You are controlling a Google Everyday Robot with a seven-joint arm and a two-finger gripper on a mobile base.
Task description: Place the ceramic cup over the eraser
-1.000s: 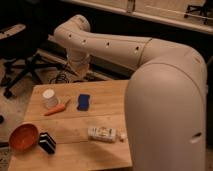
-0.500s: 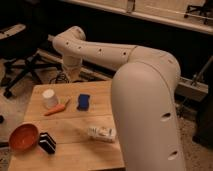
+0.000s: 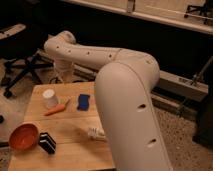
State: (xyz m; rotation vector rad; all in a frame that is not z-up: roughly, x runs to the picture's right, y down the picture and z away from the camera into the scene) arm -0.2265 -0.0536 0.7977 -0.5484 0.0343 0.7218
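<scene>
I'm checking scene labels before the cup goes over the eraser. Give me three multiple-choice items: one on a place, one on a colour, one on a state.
1. Where is the eraser?
A. Close beside the orange bowl, near left
B. At the far right corner
C. Dead centre

2. What colour is the flat pad to the right of the carrot?
A. Green
B. Blue
C. Red

3. How is the ceramic cup now?
A. Lifted in mid-air
B. Covering the eraser
C. Standing on the table, apart from the gripper

Answers:
1 A: the striped black block sits next to the bowl at the near left.
2 B: the pad is plainly blue.
3 C: the cup rests by the carrot's end, the eraser lies uncovered, and the gripper is beyond the table's far edge.
</scene>
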